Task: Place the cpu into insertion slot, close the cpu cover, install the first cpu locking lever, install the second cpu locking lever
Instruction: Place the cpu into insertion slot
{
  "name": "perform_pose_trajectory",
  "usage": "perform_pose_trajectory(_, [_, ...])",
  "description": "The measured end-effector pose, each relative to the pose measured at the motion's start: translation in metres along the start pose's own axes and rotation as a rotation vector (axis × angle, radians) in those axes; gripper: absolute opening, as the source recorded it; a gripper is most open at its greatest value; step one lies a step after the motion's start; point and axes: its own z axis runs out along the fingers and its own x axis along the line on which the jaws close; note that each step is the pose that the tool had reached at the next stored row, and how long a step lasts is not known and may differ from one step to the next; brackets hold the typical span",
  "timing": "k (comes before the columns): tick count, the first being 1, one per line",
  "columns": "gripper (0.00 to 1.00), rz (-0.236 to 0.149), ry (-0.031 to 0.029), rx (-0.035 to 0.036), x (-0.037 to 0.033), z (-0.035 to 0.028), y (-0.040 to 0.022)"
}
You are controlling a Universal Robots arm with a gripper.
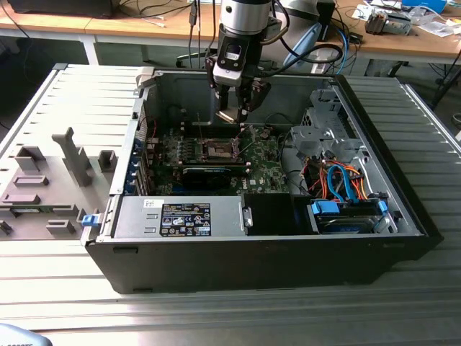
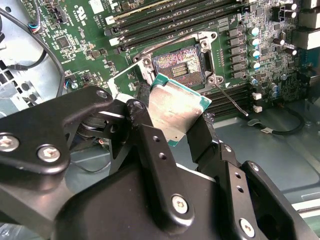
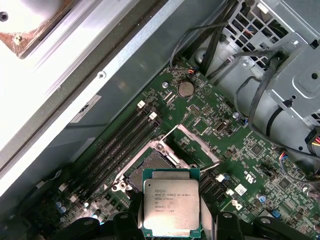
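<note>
My gripper [image 1: 234, 109] hangs inside the open computer case, a little above the green board. It is shut on the cpu [image 2: 172, 110], a square chip with a silver-grey top, gripped at two opposite edges by the black fingers [image 2: 145, 131]. The chip [image 3: 171, 202] is tilted and sits just off to one side of the insertion slot [image 2: 182, 65], above it and not touching. The slot [image 3: 150, 167] lies open, its brownish pin field bare. The cpu cover [image 3: 197, 145] stands swung up beside it. A thin locking lever [image 2: 232, 100] juts out by the socket's edge.
Long black memory slots [image 2: 165, 25] flank the socket. A black card [image 1: 205, 174] lies in front of it, a metal drive cage [image 1: 324, 130] with orange and blue cables [image 1: 338, 180] sits at the exterior view's right. A grey fixture [image 1: 50, 180] rests outside the case.
</note>
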Motion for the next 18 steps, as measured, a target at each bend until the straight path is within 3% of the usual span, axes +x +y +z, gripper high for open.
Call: perform_pose_trajectory(18, [0.55, 0.009, 0.0001, -0.0001, 0.0, 0.0, 0.0])
